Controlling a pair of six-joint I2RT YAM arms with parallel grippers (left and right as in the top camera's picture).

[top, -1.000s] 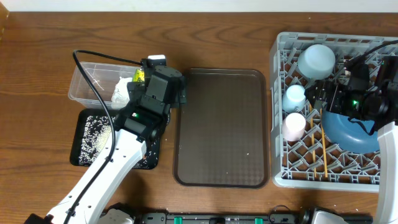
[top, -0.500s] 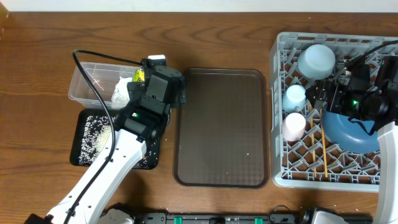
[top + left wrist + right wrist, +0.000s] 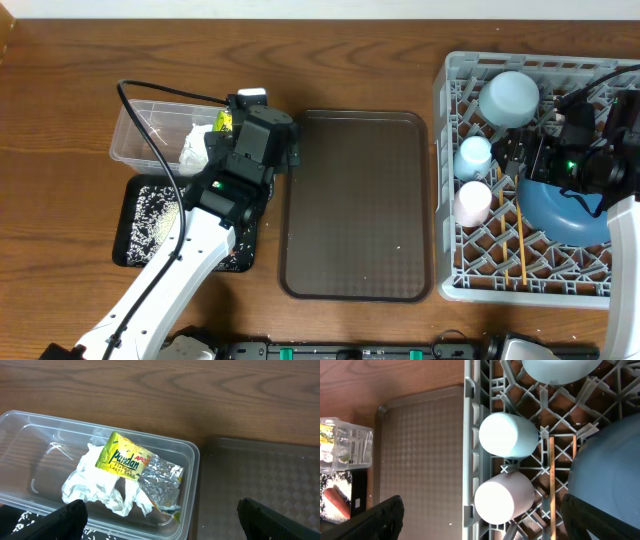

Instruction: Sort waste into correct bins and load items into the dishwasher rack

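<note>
Your counter (image 3: 70, 70) carries the grey dishwasher rack (image 3: 530, 290) at 3 o'clock and the brown serving tray (image 3: 355, 205) at its centre. Inside the rack, the dark-blue plate (image 3: 565, 215) fills the 4 o'clock part and the light-blue bowl (image 3: 510, 95) sits at 12. The light-blue cup (image 3: 473, 157) and pale-pink cup (image 3: 472, 202) stand side by side at 9, and the chopsticks (image 3: 521, 240) lie between the cups and the plate.

The clear tub (image 3: 130, 130) is at the counter's 10 o'clock. It holds the napkin (image 3: 95, 487), with the snack packet (image 3: 125, 457) on top. Just beside it at 6 is the black tray (image 3: 122, 225), which holds rice (image 3: 150, 205) and the carrot (image 3: 337, 501).

Your left claw (image 3: 160, 520) hangs over the tub, fingers wide apart and empty. Your right claw (image 3: 482, 520) hovers over the cups, also spread and empty.
</note>
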